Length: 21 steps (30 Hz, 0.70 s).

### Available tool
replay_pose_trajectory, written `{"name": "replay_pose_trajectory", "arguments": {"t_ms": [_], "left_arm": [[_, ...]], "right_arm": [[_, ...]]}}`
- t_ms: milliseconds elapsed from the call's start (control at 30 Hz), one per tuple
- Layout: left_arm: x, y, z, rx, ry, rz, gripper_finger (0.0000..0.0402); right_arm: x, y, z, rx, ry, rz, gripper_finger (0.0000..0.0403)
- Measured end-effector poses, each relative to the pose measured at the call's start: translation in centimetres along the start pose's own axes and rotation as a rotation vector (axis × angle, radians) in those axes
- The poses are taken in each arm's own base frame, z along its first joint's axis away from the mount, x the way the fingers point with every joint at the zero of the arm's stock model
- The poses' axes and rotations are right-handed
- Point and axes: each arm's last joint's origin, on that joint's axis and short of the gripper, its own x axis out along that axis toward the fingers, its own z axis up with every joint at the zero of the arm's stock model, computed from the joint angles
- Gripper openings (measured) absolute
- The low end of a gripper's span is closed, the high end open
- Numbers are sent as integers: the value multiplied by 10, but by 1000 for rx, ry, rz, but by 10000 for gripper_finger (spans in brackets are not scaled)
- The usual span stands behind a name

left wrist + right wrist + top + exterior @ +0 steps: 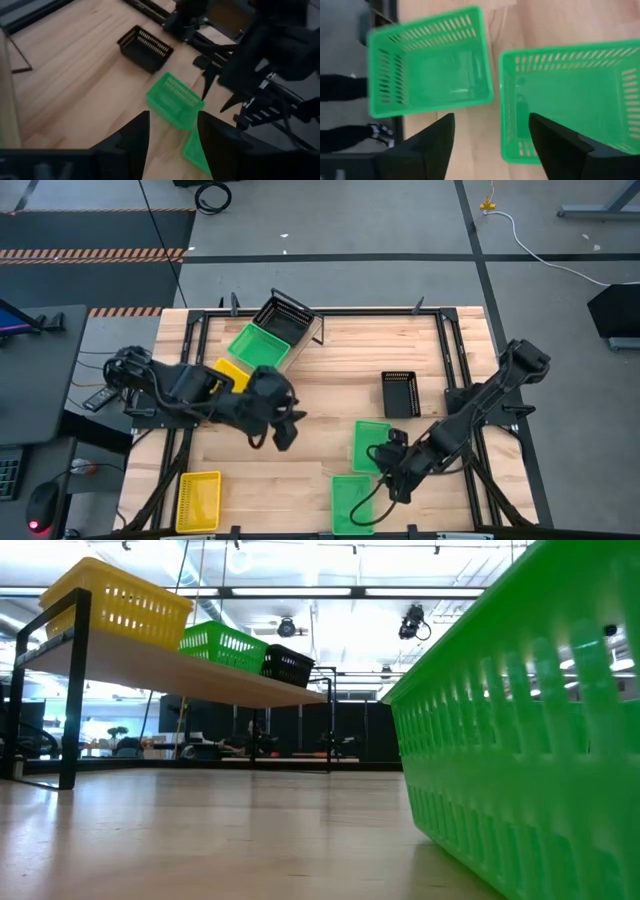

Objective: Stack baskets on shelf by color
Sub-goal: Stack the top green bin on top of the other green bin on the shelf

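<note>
The light-wood shelf stands at the table's far left and carries a yellow basket, a green basket and a black basket; all three also show in the low view. On the table lie two green baskets, a black basket and a yellow basket. My left gripper is open and empty near the table's middle, left of the green baskets. My right gripper is open above the gap between the two green baskets.
Black frame bars run along the table's sides. The near green basket fills the right of the low view. A person's legs show beyond the table's near edge. Bare wood lies between the shelf and the loose baskets.
</note>
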Motion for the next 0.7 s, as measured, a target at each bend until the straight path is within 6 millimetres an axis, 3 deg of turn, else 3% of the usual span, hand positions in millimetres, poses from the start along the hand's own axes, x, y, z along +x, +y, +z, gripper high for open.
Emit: {"name": "replay_pose_trajectory", "arguments": {"t_ms": [200, 400, 533, 700], "left_arm": [[7, -25, -9, 15, -112, -34, 172], [8, -45, -9, -53, -249, -91, 172], [4, -53, -6, -48, -319, -129, 172], [3, -54, -4, 0, -349, -117, 172]], "right_arm": [[32, 4, -13, -32, 101, -61, 292], [53, -2, -16, -39, 153, -133, 276], [64, -8, -10, -68, 148, -152, 231], [74, -16, -4, -178, 157, -170, 122]]}}
